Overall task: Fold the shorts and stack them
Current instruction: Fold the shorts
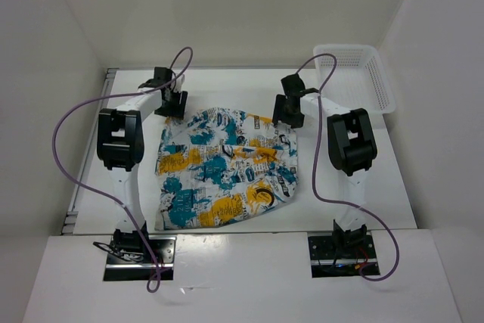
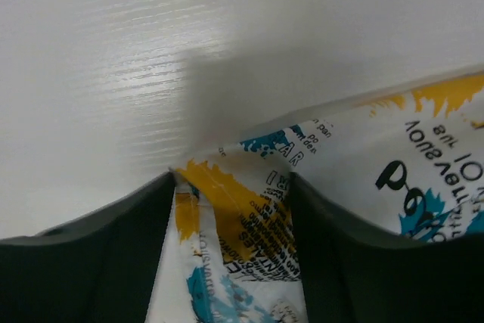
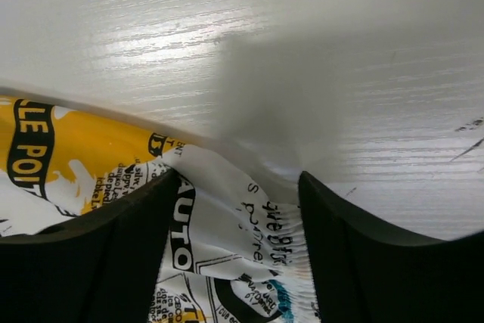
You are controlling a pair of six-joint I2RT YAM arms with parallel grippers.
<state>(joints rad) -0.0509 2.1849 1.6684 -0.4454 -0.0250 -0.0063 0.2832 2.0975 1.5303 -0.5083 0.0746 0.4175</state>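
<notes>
My soft white shorts with the busy teal, yellow-orange and black print [image 1: 227, 168] lie spread in the middle of the white table [image 1: 227, 88]. They are rumpled, and a crease runs across them from 9 to 3 o'clock. Seen from above, both my arms reach out over the table to the far edge of the fabric.

My left gripper [image 1: 172, 104] is down at the shorts' 11 o'clock corner. In the left wrist view its two dark fingers [image 2: 91, 262] stand wide apart with the yellow-and-white corner of the cloth lying loose between them. The jaws straddle the fabric without pressing on it, so this tool has hold of nothing.

My right gripper [image 1: 289, 115] is at the 1 o'clock corner. In the right wrist view its fingers [image 3: 378, 262] are also spread wide. A white fold with black lettering and a gathered edge runs up between them, and more yellow cloth trails off towards 9 o'clock. Nothing is pinched on this side either.

A white plastic mesh basket [image 1: 378, 73] stands at the table's 2 o'clock corner, near my right arm and apart from the shorts.
</notes>
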